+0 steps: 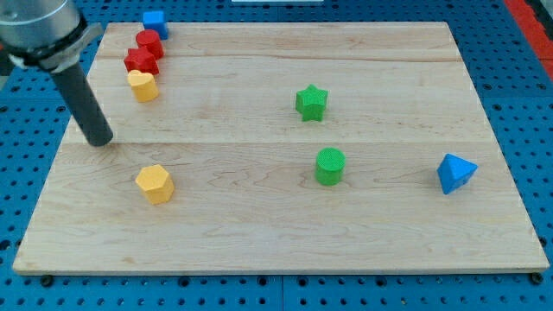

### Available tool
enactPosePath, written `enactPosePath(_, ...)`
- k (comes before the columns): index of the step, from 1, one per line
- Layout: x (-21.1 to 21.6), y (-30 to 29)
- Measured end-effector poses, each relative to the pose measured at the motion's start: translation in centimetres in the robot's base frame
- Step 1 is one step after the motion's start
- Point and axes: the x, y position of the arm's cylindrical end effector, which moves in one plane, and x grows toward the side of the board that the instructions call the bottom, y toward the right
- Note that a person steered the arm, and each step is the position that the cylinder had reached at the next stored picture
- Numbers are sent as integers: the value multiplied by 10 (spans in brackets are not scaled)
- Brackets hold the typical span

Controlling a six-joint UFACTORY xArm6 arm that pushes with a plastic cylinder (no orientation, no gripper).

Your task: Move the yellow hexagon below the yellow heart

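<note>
yellow blocks [155, 183] 2 | red blocks [149, 43] 2 | green blocks [311, 102] 2 | blue blocks [454, 173] 2

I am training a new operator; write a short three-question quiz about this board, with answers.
1. True or false: my tip touches the yellow hexagon.
2. Which block lies nearest the view's right edge? A) green star B) green cylinder C) blue pyramid-like block
3. Fill in: just above the yellow heart sits a ___ block.

Key: 1 false, the tip stands apart, up and to the view's left of the hexagon. 2 C. 3 red.
</note>
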Motion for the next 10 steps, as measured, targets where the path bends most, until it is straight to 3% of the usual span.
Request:
enactPosePath(4,121,69)
enactPosePath(6,85,98)
enactPosePath(10,22,85)
